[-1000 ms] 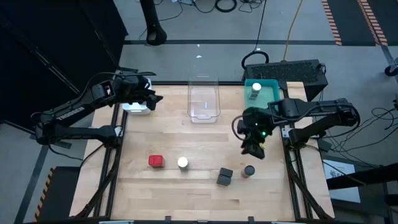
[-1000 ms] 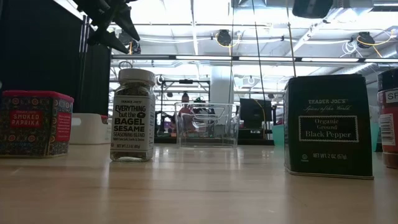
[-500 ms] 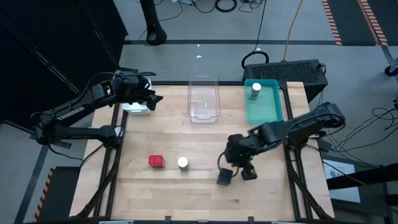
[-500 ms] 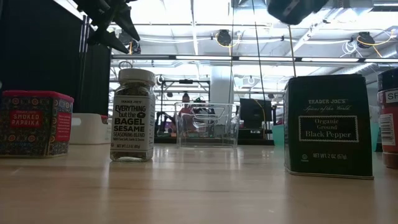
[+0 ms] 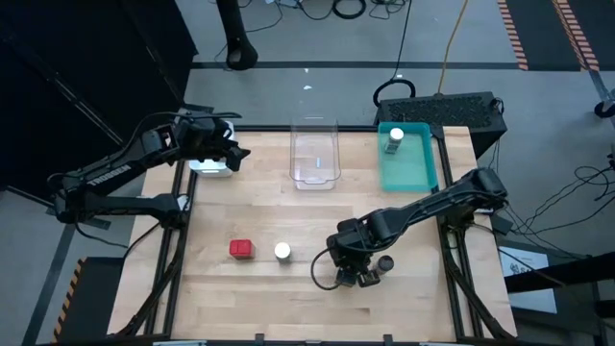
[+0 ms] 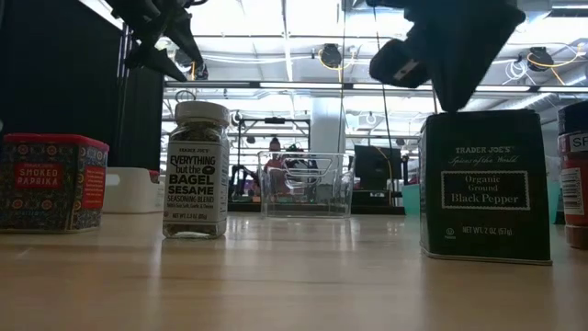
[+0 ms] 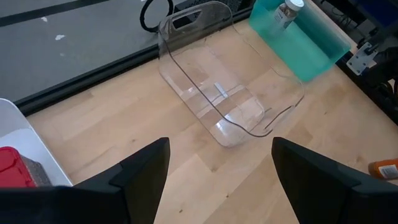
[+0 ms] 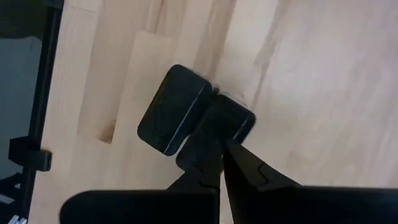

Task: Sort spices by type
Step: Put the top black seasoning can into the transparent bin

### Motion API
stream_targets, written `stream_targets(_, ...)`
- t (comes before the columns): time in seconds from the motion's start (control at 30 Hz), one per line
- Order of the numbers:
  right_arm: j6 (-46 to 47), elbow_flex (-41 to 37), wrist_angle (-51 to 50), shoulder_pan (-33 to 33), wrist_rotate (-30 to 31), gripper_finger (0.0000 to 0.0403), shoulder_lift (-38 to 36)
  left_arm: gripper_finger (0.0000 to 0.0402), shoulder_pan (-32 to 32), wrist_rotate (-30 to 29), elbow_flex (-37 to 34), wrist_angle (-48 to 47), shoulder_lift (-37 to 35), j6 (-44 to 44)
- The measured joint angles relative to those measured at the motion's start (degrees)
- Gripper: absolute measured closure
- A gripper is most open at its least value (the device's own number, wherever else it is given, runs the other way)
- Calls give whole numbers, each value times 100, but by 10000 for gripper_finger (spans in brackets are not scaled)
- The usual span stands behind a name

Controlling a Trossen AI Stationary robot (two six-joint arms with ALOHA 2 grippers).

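A black pepper tin (image 5: 346, 278) stands near the table's front, and my right gripper (image 5: 354, 265) hangs shut right over its top (image 8: 168, 118). Close by on the right is a dark jar (image 5: 384, 262). Farther left stand a red tin (image 5: 240, 249) and a white-capped jar (image 5: 282, 251). Another white-capped jar (image 5: 395, 137) stands in the teal tray (image 5: 413, 168). A second red tin (image 7: 11, 167) lies in the white tray (image 7: 25, 134). My left gripper (image 7: 217, 186) waits open above that tray's edge, with nothing between its fingers. My right gripper points steeply down, its shut fingertips (image 8: 231, 116) at one end of the black tin's top (image 6: 457, 112). Whether they touch the tin, I cannot tell. The tin stands upright on the table.
An empty clear tray (image 5: 315, 154) stands at the far middle, between the white tray (image 5: 213, 165) and the teal tray. Bare wood lies between the trays and the row of spices near the front.
My right gripper has swung from beside the teal tray toward the table's near edge and left, sinking until it hangs over the black tin; in the low view it has come down into the picture. The spices have stayed in place.
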Motion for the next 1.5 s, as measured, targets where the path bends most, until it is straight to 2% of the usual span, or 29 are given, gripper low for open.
stream_targets(0.23,-121,0,41,4,-291,403,162,114,0,-1,0,-14,0,23)
stream_targets(1.27,-76,13,175,9,-272,403,389,114,0,-4,0,-10,0,-7)
stream_targets(1.5,-90,13,149,-28,10,402,392,114,0,-46,0,0,0,-7)
